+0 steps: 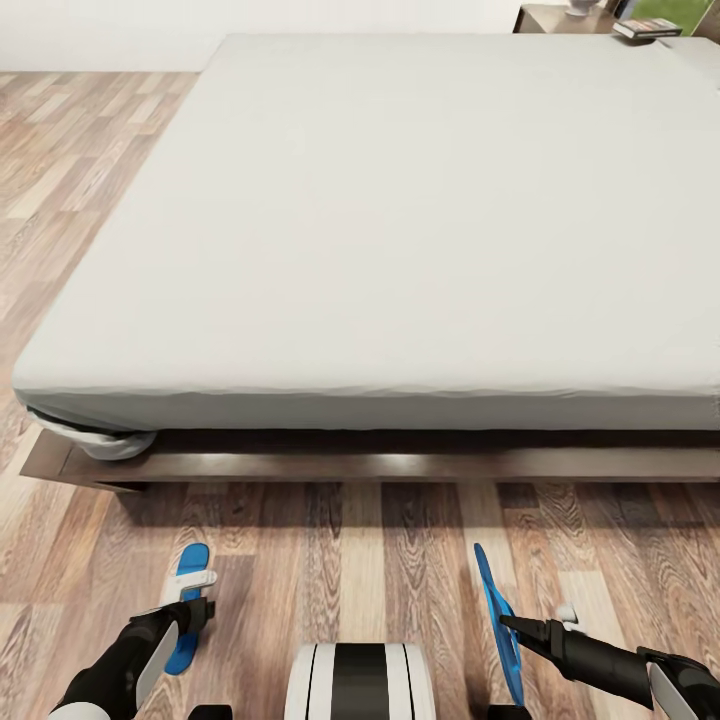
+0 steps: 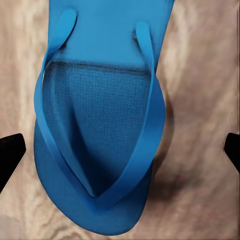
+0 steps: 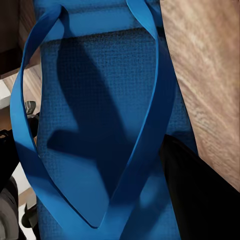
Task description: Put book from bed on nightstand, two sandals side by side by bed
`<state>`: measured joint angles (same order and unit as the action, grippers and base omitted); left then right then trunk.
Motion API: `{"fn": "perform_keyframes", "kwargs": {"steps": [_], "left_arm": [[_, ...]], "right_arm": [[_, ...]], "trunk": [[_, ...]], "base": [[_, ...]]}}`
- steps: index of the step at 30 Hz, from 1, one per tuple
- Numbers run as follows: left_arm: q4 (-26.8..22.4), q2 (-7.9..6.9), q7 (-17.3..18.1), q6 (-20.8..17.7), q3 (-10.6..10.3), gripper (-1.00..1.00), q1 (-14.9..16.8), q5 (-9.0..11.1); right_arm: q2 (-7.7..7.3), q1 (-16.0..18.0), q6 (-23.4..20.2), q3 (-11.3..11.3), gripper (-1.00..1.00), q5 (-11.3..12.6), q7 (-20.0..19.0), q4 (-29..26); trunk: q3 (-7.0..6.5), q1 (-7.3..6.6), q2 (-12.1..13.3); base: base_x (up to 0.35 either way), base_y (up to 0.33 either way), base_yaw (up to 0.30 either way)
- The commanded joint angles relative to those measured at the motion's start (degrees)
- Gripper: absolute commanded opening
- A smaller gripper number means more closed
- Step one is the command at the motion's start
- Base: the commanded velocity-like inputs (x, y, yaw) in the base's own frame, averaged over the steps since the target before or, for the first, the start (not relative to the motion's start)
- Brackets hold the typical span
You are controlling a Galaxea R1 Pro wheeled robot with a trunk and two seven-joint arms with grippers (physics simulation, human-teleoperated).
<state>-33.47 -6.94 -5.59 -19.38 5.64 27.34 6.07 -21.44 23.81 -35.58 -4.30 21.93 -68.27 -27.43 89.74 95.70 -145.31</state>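
Observation:
One blue sandal (image 1: 186, 572) lies flat on the wood floor in front of the bed (image 1: 400, 230). My left gripper (image 1: 198, 596) hovers just over it, open; in the left wrist view the sandal (image 2: 100, 125) lies between the two wide-apart fingertips (image 2: 10, 155). The other sandal (image 1: 497, 610) is off the floor and tipped on its edge, with my right gripper (image 1: 508, 624) shut on it; a black finger (image 3: 200, 195) presses on its sole (image 3: 95, 115). The book (image 1: 646, 27) lies on the nightstand (image 1: 556, 17) at the bed's far right corner.
The bed's dark wooden frame (image 1: 400, 465) juts out low along the floor ahead of both arms. My white and black base (image 1: 360, 682) sits between the two sandals. Open plank floor (image 1: 90, 160) runs along the bed's left side.

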Motion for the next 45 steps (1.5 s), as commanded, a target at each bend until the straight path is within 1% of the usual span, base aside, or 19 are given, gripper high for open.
{"fn": "perform_keyframes", "kwargs": {"steps": [1, 5, 20, 22, 25, 26, 27, 29, 30, 31, 33, 34, 36, 37, 38, 39, 40, 43, 45], "left_arm": [[-0.1, 0.0, -0.3, -0.3, -0.1, 1.0, 0.0, 0.6], [-0.1, 0.0, -0.3, -0.3, -0.1, 1.0, 0.0, 0.6], [-0.1, -0.19, 0.0, -0.3, -0.1, 1.0, 0.0, 0.7], [-0.2, -0.76, 1.6, -0.4, 0.0, 1.0, 0.0, 0.8], [-0.4, -1.91, 5.8, -0.5, 0.5, 1.0, 0.0, 0.8], [-0.5, -2.89, 8.2, -0.5, 0.8, 1.0, 0.0, 0.8], [-0.6, -4.84, 12.8, -0.7, 1.2, 1.0, 0.0, 0.9], [-0.6, -6.11, 16.4, -0.8, 1.5, 1.0, 0.0, 0.9], [-0.6, -7.11, 20.4, -0.8, 1.7, 1.0, 0.0, 0.9], [-0.6, -7.48, 22.5, -0.9, 1.7, 1.0, 0.0, 0.9], [-0.6, -8.43, 31.0, -1.0, 1.9, 1.0, 0.0, 0.8], [-0.6, -8.72, 34.5, -1.1, 2.0, 1.0, 0.0, 0.8], [-0.6, -9.15, 37.4, -1.3, 2.1, 1.0, 0.0, 0.7], [-0.5, -9.94, 39.9, -1.4, 2.1, 1.0, 0.0, 0.7], [-0.5, -10.45, 41.1, -1.5, 2.1, 1.0, 0.0, 0.8], [-0.3, -12.18, 45.0, -1.7, 2.1, 1.0, 0.0, 0.9], [-0.1, -14.1, 51.1, -1.8, 2.2, 1.0, -0.2, 0.9], [0.5, -14.93, 55.6, -1.7, 2.4, 1.0, -0.4, 0.9], [2.3, -15.46, 59.3, -1.6, 2.7, 1.0, -0.6, 0.8]], "right_arm": [[-0.01, 0.0, -0.5, 0.0, -1.0, 0.2, 0.0, 0.0], [-0.01, 0.0, -0.5, 0.0, -1.0, 0.2, 0.0, 0.0], [-0.01, 0.0, -0.5, 0.0, -1.0, 0.2, 0.0, 0.0], [-0.01, 0.0, -0.5, 0.0, -1.0, 0.2, 0.0, 0.0], [-0.01, 0.0, -0.5, 0.0, -1.0, 0.2, 0.0, 0.0], [-0.01, 0.0, -0.5, 0.0, -1.0, 0.2, 0.0, 0.0], [-0.01, 0.0, -0.5, 0.0, -1.0, 0.2, 0.0, 0.0], [-0.01, 0.0, -0.5, 0.0, -1.0, 0.2, 0.0, 0.0], [-0.01, 0.0, -0.5, 0.0, -1.0, 0.2, 0.0, 0.0], [-0.01, 0.0, -0.5, 0.0, -1.0, 0.2, 0.0, 0.0], [-0.01, 0.0, -0.5, 0.0, -1.0, 0.2, 0.0, 0.0], [-0.01, 0.0, -0.5, 0.0, -1.0, 0.2, 0.0, 0.0], [-0.01, 0.0, -0.5, 0.0, -1.0, 0.2, 0.0, 0.0], [-0.01, 0.0, -0.5, 0.0, -1.0, 0.2, 0.0, 0.0], [-0.01, 0.0, -0.5, 0.0, -1.0, 0.2, 0.0, 0.0], [-0.01, 0.0, -0.5, 0.0, -1.0, 0.2, 0.0, 0.0], [-0.01, 0.0, -0.5, 0.0, -1.0, 0.2, 0.0, 0.0], [-0.01, 0.0, -0.5, 0.0, -1.0, 0.1, 0.0, 0.0], [-0.01, 0.0, -0.4, 0.0, -1.0, 0.0, 0.1, 0.0]], "trunk": [[-0.2, -0.03, 0.0], [-1.08, -0.13, 0.1], [-1.08, -0.13, 0.1], [-1.08, -0.13, 0.1], [-1.08, -0.13, 0.1], [-1.08, -0.13, 0.1], [-1.08, -0.13, 0.1], [-1.08, -0.13, 0.1], [-1.08, -0.13, 0.1], [-1.08, -0.13, 0.1], [-1.08, -0.13, 0.1], [-1.08, -0.13, 0.1], [-1.08, -0.13, 0.1], [-1.08, -0.13, 0.1], [-1.08, -0.13, 0.1], [-1.08, -0.13, 0.1], [-1.08, -0.13, 0.1], [-1.08, -0.13, 0.1], [-1.08, -0.13, 0.1]], "base": [[0.0, 0.0, 0.0], [0.0, 0.0, 0.0], [0.0, 0.0, 0.0], [0.0, 0.0, 0.0], [0.0, 0.0, 0.0], [0.0, 0.0, 0.0], [0.0, 0.0, 0.0], [0.0, 0.0, 0.0], [0.0, 0.0, 0.0], [0.0, 0.0, 0.0], [0.0, 0.0, 0.0], [0.0, 0.0, 0.0], [0.0, 0.0, 0.0], [0.0, 0.0, 0.0], [0.0, 0.0, 0.0], [0.0, 0.0, 0.0], [0.0, 0.0, 0.0], [0.0, 0.0, 0.0], [0.0, 0.0, 0.0]]}}
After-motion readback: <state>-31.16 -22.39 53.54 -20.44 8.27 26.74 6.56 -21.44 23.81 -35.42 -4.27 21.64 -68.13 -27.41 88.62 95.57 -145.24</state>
